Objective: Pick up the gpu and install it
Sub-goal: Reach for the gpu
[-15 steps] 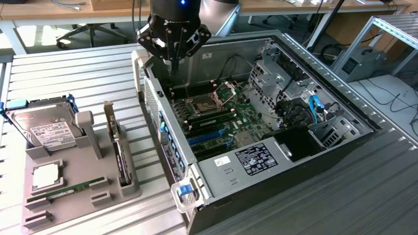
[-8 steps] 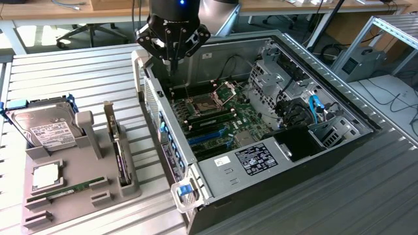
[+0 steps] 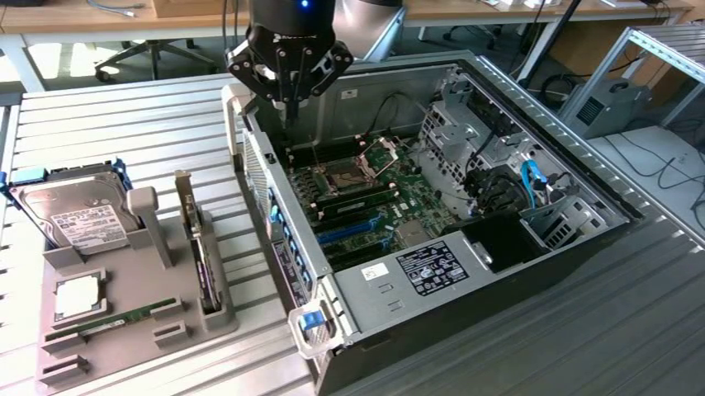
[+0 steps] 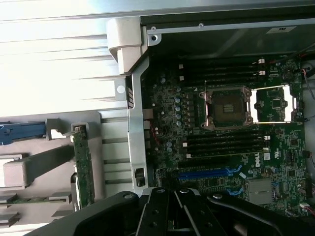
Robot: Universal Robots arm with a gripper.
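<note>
While the gpu stands on its long edge in a slot of the grey holder tray at the lower left of the exterior view, the end effector hangs at the top centre of that frame, over the open computer case. From the end effector the card lies down and toward the exterior view's left, well apart, with the case's side wall between them. Its long axis runs up and down the frame, roughly parallel to that wall, and its silvery bracket end looks to be the upper one. A hard drive sits in the same tray, further left. The end effector's fingers are drawn together, empty, touching nothing, tips pointing down toward the motherboard.
</note>
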